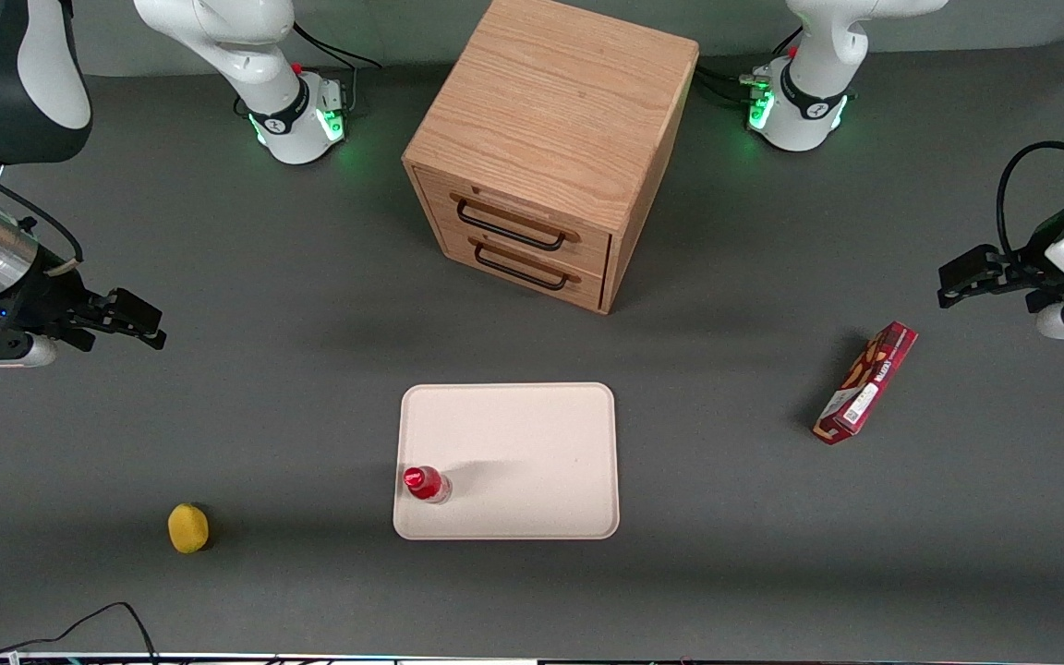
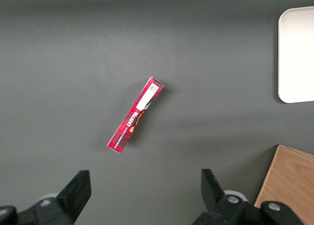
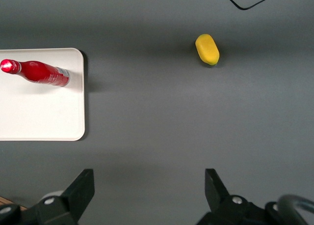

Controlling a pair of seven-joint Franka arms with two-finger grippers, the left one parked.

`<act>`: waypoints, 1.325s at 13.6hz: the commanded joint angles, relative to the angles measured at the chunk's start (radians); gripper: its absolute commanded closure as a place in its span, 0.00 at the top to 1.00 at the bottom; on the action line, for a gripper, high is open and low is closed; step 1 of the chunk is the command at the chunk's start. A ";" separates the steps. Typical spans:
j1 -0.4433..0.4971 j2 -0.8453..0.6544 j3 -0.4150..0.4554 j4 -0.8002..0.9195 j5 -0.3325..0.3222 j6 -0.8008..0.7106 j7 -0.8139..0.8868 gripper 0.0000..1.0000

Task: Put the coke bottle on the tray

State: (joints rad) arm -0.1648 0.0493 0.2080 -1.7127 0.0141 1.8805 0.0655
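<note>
The small red coke bottle [image 1: 426,483] stands upright on the cream tray [image 1: 532,443], in the tray's corner nearest the front camera on the working arm's side. In the right wrist view the bottle [image 3: 39,72] stands near the tray's edge [image 3: 73,122]. My right gripper [image 1: 139,323] is open and empty, raised well away from the tray toward the working arm's end of the table. In the right wrist view its gripper [image 3: 149,190] has only bare table between the jaws.
A wooden two-drawer cabinet [image 1: 546,148] stands farther from the front camera than the tray. A yellow lemon-like fruit [image 1: 188,528] lies near the front edge, also in the right wrist view [image 3: 207,49]. A flat red snack box [image 1: 866,382] lies toward the parked arm's end.
</note>
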 commanded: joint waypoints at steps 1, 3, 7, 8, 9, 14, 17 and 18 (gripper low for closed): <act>0.001 -0.022 -0.001 -0.011 -0.035 0.005 -0.056 1.00; 0.001 -0.029 0.004 -0.011 -0.054 0.003 -0.059 1.00; 0.039 -0.032 -0.039 -0.015 -0.057 0.002 -0.064 1.00; 0.101 -0.040 -0.103 -0.015 -0.057 0.000 -0.064 1.00; 0.152 -0.042 -0.163 -0.011 -0.057 -0.007 -0.066 1.00; 0.154 -0.003 -0.173 0.143 -0.063 -0.092 -0.070 1.00; 0.146 -0.003 -0.182 0.159 -0.075 -0.098 -0.070 1.00; 0.146 -0.002 -0.182 0.174 -0.086 -0.099 -0.070 1.00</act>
State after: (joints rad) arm -0.0295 0.0283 0.0383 -1.5882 -0.0442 1.8025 0.0164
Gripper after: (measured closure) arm 0.000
